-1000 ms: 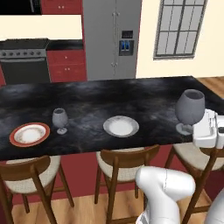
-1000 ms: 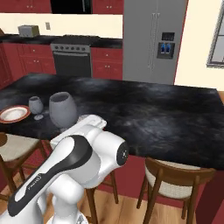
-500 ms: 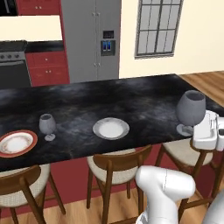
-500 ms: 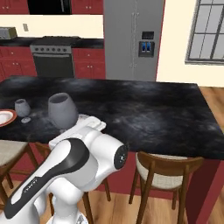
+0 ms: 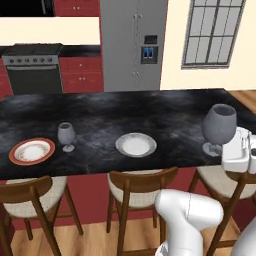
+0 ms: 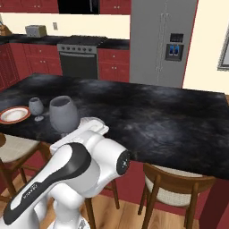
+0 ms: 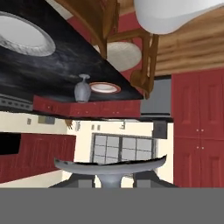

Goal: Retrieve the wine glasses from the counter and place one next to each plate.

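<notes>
Gripper (image 7: pixel 114 183) clenched on stem of second glass (image 5: pixel 218 128), carried upright above desk (image 5: pixel 165 112) right end. First glass (image 5: pixel 66 136) beside orange-rimmed plate (image 5: pixel 31 151); white plate (image 5: pixel 135 145) unserved.

A tall stainless-steel refrigerator (image 5: pixel 132 42) with a blue-lit door dispenser stands against the back wall, red cabinets beside it. To its left sits a black-and-steel oven range (image 5: pixel 34 70). A dark-framed, multi-pane window (image 5: pixel 212 31) breaks the cream wall on the right. Wooden chairs with cream cushioned seats (image 5: pixel 137 192) are tucked under the near edge of the black marbled island above a wood-plank floor (image 5: pixel 95 240). A small silver toaster (image 6: pixel 34 30) rests far back.
</notes>
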Robot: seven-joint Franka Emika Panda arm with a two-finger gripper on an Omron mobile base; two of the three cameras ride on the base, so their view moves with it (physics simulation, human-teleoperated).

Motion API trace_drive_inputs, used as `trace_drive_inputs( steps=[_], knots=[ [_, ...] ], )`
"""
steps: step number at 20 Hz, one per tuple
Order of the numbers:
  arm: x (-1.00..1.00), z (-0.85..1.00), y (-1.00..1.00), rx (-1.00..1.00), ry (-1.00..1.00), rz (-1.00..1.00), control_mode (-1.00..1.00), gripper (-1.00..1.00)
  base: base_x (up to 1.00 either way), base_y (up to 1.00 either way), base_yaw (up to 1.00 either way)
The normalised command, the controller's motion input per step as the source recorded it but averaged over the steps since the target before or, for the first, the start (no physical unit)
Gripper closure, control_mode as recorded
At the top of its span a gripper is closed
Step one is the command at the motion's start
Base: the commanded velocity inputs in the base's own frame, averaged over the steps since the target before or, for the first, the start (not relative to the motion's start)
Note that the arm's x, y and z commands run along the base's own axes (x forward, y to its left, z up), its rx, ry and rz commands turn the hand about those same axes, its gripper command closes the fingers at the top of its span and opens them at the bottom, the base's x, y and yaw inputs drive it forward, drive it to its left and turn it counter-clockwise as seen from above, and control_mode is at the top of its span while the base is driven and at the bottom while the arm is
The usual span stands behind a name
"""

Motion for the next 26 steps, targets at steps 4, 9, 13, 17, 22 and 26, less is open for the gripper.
trace_drive_inputs(
  steps=[4, 9, 13, 17, 22, 26],
  knots=[
    [0.41, -0.09, -0.13, 0.02, 0.0, 0.09, -1.0, 1.0, 0.42, -0.15, 0.11],
    [0.96, -0.39, -0.17, 0.0, 0.03, 0.15, -1.0, 1.0, 0.0, 0.0, 0.0],
    [0.85, -0.42, -0.1, 0.0, -0.01, 0.09, -1.0, 1.0, 0.0, 0.0, 0.0],
    [0.99, -0.43, -0.08, 0.0, 0.0, 0.08, -1.0, 1.0, 0.0, 0.0, 0.0],
    [0.89, -0.37, -0.24, 0.0, 0.02, 0.09, -1.0, 1.0, 0.0, 0.0, 0.0],
    [0.62, -0.41, -0.44, 0.0, 0.0, 0.16, -1.0, 1.0, 0.0, 0.0, 0.0]
  ],
)
